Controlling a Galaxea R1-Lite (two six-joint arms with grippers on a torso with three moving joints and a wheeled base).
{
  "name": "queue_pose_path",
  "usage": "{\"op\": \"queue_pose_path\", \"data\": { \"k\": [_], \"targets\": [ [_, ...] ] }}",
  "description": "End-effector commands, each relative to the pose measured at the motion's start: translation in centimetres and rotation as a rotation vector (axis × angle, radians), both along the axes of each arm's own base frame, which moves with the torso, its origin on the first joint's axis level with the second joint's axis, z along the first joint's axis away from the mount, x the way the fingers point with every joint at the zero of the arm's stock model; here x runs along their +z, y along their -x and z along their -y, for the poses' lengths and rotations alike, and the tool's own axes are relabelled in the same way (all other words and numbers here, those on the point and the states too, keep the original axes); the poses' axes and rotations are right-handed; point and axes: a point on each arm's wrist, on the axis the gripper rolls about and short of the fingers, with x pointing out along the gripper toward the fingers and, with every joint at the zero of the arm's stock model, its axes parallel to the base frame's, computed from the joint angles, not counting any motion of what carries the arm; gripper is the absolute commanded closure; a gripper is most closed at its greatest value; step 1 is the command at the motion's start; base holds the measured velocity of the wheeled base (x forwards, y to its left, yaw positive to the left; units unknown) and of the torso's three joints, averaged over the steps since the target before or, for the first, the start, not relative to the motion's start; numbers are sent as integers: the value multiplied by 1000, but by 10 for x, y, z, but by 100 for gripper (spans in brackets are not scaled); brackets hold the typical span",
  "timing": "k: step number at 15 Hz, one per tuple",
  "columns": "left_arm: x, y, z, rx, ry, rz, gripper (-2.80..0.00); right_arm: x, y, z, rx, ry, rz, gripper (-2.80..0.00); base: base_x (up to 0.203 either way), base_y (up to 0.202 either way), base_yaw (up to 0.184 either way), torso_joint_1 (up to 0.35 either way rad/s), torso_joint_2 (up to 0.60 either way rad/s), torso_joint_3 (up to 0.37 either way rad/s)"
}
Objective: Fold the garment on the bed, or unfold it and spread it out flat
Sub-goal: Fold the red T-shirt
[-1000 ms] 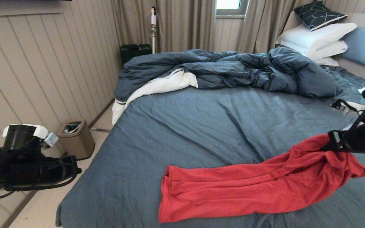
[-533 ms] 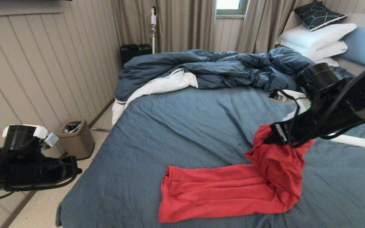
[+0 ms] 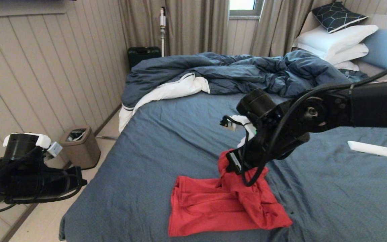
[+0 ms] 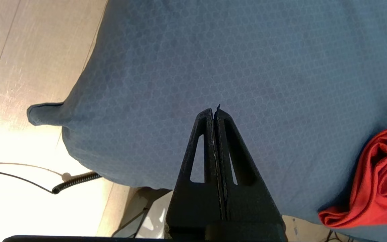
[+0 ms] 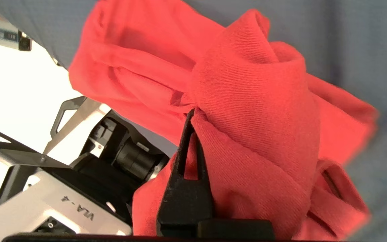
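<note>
- A red garment (image 3: 227,205) lies bunched on the near part of the bed (image 3: 166,141), close to its front edge, with no print showing.
- The right gripper (image 3: 235,163) is above the garment's far side, clamped on a raised bunch of the red cloth; the fabric hangs from it down to the pile on the sheet.
- In the right wrist view the cloth (image 5: 247,101) is wrapped over the right gripper (image 5: 193,116), hiding one finger, while the other black finger (image 5: 186,168) presses against the fold.
- The right arm reaches in from the garment's right, passing over the sheet.
- The left gripper (image 3: 76,179) hangs off the bed, left of the garment, over the floor; its fingers are pressed together and grip nothing.
- In the left wrist view the left gripper (image 4: 215,112) points at bare sheet, with the garment's edge (image 4: 378,181) off to one side.
- A white flat object (image 3: 373,149) lies on the sheet to the garment's right, well apart.
- A rumpled duvet (image 3: 240,74) is heaped beyond the garment, with pillows (image 3: 334,42) behind it on the right.
- A small bin (image 3: 81,146) stands on the floor to the garment's left, past the left arm.
</note>
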Motion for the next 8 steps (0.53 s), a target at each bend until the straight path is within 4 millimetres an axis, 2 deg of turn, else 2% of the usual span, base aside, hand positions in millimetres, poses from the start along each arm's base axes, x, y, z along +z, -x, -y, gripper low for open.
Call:
{"op": "queue_pose_path", "data": {
  "k": [1, 6, 8],
  "targets": [
    [-1, 0, 0, 1, 3, -1, 0, -17, -9, -19, 28, 17, -31, 0, 0, 0, 0, 0, 0, 0],
    [-2, -1, 0, 0, 4, -4, 0, -21, -12, -52, 81, 15, -19, 0, 0, 0, 0, 0, 0, 0],
    [-3, -1, 1, -17, 23, -5, 0, -21, -12, -55, 87, 6, -13, 0, 0, 0, 0, 0, 0, 0]
  ]
}}
